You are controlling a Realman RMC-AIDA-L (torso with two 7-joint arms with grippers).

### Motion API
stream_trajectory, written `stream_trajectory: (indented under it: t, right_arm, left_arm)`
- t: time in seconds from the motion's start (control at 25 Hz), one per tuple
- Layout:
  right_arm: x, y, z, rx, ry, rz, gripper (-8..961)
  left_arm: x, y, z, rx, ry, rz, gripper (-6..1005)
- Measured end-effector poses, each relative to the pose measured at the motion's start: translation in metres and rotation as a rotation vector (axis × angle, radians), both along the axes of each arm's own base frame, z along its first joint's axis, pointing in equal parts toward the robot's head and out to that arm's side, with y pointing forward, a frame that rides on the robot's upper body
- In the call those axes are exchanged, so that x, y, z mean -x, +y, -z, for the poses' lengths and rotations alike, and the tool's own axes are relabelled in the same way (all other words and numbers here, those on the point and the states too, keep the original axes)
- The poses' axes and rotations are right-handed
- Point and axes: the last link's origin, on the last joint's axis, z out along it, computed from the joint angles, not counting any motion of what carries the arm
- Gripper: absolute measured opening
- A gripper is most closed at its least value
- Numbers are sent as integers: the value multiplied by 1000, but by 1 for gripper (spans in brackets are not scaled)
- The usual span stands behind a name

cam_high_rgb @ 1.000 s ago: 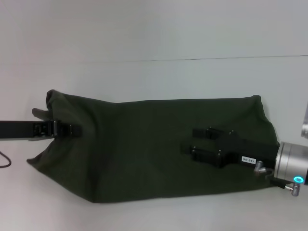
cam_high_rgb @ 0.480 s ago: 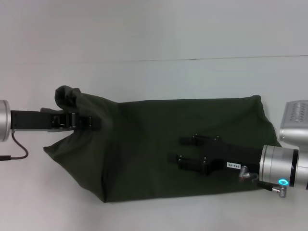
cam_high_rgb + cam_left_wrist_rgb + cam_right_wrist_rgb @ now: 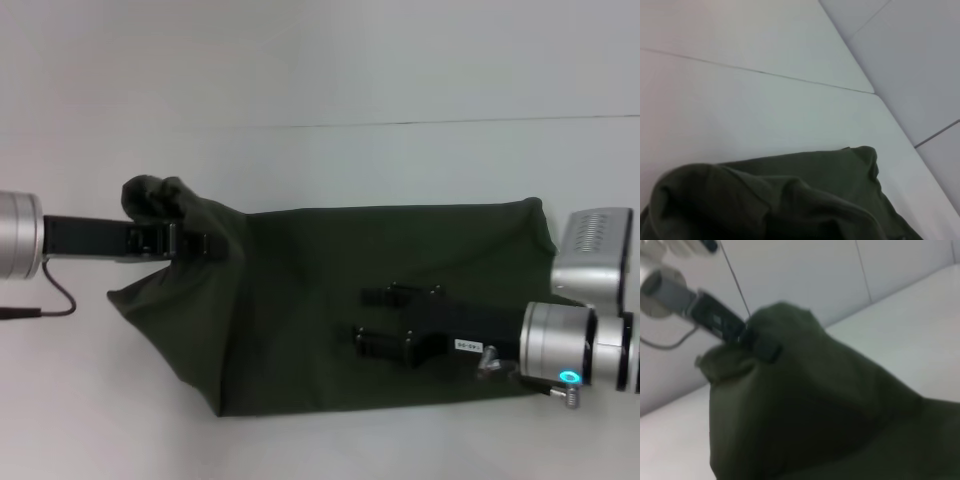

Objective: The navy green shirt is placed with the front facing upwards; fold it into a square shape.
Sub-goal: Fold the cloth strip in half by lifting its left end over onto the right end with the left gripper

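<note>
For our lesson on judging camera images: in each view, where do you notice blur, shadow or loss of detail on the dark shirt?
Head view: the navy green shirt reads as one dark mass and the right gripper nearly blends into it. Left wrist view: the nearest folds are soft and shadowed. Right wrist view: the left gripper and the cloth are blurred.

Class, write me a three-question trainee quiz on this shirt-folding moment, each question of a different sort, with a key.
1. True or false: the left gripper has lifted one end of the navy green shirt off the table.
2. The right gripper is: A) above bare table, B) over the shirt's middle, C) out of view.
3. Which end of the shirt lies flat?

Key: 1 true; 2 B; 3 the end on the robot's right.
</note>
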Motion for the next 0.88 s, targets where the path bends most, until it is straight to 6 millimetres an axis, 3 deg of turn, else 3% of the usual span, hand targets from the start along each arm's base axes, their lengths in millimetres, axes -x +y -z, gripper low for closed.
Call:
stream_trajectory:
  t: [0.44,0.88]
  right_arm:
    - [8,5,17,5,-55,-22,726]
    - [22,6,40,38,-120,-54,726]
  left_arm:
    - [-29,9,-7,-4,-31,58,29]
    - [-40,7,-15,-15,-71,85,30]
